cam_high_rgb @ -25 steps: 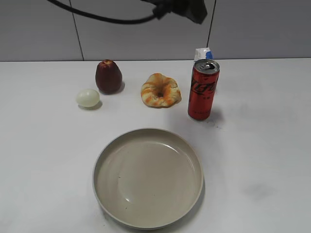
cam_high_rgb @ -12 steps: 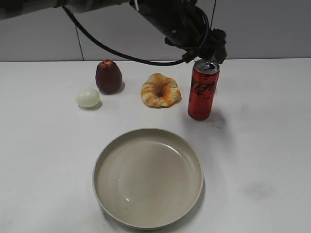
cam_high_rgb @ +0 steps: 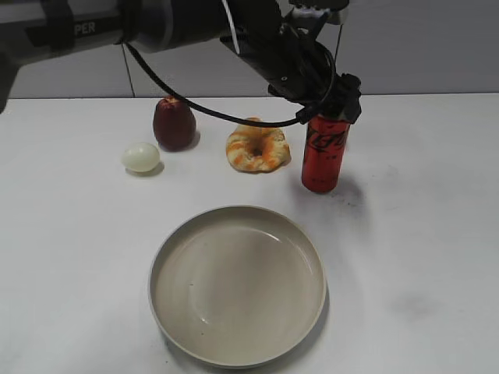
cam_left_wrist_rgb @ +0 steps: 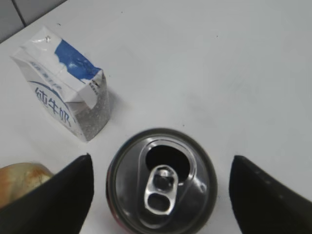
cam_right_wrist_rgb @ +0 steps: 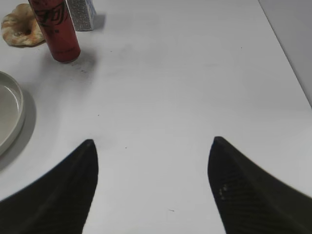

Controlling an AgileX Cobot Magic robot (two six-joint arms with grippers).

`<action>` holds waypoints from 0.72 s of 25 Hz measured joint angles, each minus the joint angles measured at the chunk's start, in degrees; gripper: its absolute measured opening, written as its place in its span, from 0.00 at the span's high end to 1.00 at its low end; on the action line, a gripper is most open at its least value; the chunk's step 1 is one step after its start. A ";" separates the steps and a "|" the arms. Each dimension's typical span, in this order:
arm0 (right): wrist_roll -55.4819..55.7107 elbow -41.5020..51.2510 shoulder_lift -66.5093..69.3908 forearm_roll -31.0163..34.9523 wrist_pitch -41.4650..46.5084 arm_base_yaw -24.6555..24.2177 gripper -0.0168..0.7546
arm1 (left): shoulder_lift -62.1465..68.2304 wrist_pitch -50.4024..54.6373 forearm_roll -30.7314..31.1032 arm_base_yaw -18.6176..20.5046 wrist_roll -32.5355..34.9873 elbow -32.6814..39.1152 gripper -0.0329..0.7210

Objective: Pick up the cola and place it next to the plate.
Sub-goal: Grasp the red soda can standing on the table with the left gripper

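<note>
The cola [cam_high_rgb: 323, 160] is a tall red can standing upright behind the plate [cam_high_rgb: 238, 284], a wide beige dish near the table's front. My left gripper [cam_high_rgb: 334, 105] reaches across from the left and hangs right over the can's top. In the left wrist view the can's silver top [cam_left_wrist_rgb: 162, 183] sits between the two open fingers [cam_left_wrist_rgb: 161, 195], with a gap on each side. My right gripper [cam_right_wrist_rgb: 151, 165] is open and empty over bare table; it does not show in the exterior view. The can [cam_right_wrist_rgb: 56, 29] and the plate's rim [cam_right_wrist_rgb: 14, 117] show in the right wrist view.
A small white-and-blue carton [cam_left_wrist_rgb: 66, 100] stands just behind the can. A bread ring [cam_high_rgb: 257, 145], a dark red apple [cam_high_rgb: 173, 122] and a pale egg [cam_high_rgb: 140, 157] stand in a row left of the can. A grey wall backs the table.
My left arm has come in from the upper left and lowered over the cola, now hiding its top and the carton in the exterior view. The can has not moved.
</note>
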 joint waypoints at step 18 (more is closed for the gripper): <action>0.00 0.00 0.00 0.00 0.00 0.00 0.29 | 1.77 -0.59 -0.35 0.00 0.00 0.00 0.27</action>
